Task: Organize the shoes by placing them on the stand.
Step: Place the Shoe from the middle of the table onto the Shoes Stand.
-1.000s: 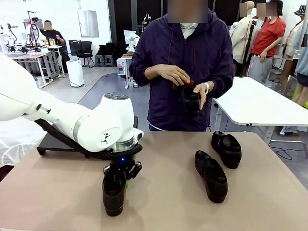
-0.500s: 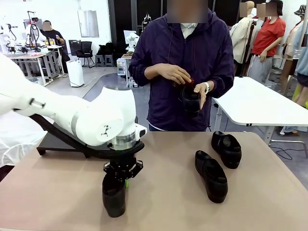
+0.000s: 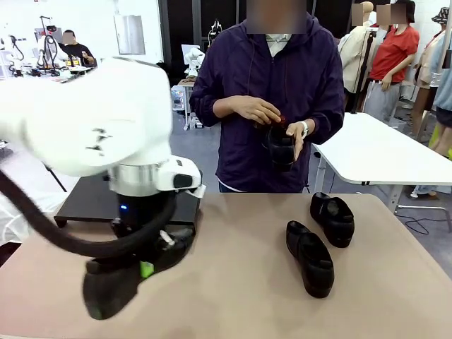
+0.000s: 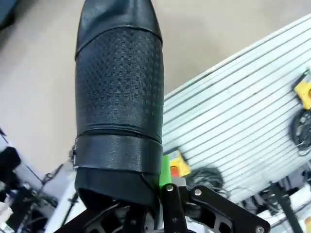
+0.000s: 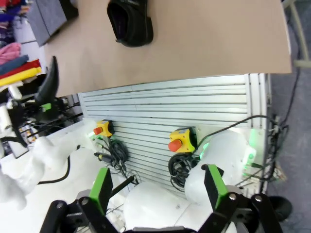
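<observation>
Four shoes [image 3: 311, 260], one stand, all four off it

Four black loafers counted.
- One is in the left gripper [image 3: 150, 263], jaws clamped tight at its heel end. This shoe [image 3: 111, 288] is blurred, over the near-left part of the table [image 3: 240, 304]. It is clear of the top.
- In the left wrist view the same shoe [image 4: 119, 97] runs away from the gripper [image 4: 148, 191], textured upper to the camera. One green pad [image 4: 165, 171] sits against its edge.
- Two shoes lie on the table right of middle, near each other but apart, both sole down: the near one [image 3: 311, 260] and the far one [image 3: 333, 219].
- The fourth shoe [image 3: 280, 147] is off the table at the far side, held in the person's two hands [image 3: 256, 109].

One stand [image 3: 81, 201], matte black, sits at the table's far left, partly behind the left arm.

Right gripper [image 5: 158, 187]: jaws spread wide, holding nothing, looking down past the table's near edge. Its view shows one shoe [image 5: 130, 22] on the table [image 5: 218, 43] and a dark corner of the stand [image 5: 48, 14]. It also shows two yellow boxes with red stop buttons [image 5: 181, 141] on the slatted panel below the table edge.
</observation>
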### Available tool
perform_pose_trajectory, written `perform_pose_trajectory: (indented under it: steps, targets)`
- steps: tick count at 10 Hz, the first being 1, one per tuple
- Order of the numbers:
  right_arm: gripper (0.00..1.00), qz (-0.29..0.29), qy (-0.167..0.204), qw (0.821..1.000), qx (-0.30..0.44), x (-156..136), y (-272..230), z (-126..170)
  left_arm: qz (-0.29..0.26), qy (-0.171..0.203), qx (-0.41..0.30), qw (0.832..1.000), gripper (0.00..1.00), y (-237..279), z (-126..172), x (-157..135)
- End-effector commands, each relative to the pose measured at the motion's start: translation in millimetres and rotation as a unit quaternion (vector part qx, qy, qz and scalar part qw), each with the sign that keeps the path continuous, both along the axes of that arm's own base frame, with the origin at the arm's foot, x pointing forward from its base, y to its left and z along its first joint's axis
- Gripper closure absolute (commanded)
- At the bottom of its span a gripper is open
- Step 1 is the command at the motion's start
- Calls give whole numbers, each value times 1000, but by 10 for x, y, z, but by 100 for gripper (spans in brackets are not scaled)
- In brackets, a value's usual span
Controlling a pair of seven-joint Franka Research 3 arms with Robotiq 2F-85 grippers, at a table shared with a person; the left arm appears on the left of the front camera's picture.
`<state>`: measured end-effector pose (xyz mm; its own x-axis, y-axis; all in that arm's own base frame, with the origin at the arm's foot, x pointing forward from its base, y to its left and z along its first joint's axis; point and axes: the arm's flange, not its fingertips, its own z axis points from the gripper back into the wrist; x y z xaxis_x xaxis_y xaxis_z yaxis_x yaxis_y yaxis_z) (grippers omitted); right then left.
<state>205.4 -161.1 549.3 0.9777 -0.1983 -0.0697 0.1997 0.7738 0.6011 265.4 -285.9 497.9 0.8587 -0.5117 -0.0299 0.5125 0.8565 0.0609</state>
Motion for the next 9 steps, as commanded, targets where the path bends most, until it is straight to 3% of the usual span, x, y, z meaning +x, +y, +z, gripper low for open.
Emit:
perform_pose_trajectory:
  steps: [1,2,5,7,9]
  targets:
    - [0,12,-4,1000,-5,-12,-47,26,-11,-91,-18,996,100,517,124,-64]
    - [0,12,-4,1000,-5,-12,-47,26,-15,-108,-7,994,100,785,168,-72]
    - [0,12,-4,1000,-5,-12,-47,26,45,-122,-35,991,100,1704,234,-126]
    - [0,12,-4,1000,-5,-12,-47,26,60,-137,-98,984,100,2291,228,-107]
    - [0,12,-4,1000,-5,-12,-47,26,149,-124,-138,971,100,2694,160,15]
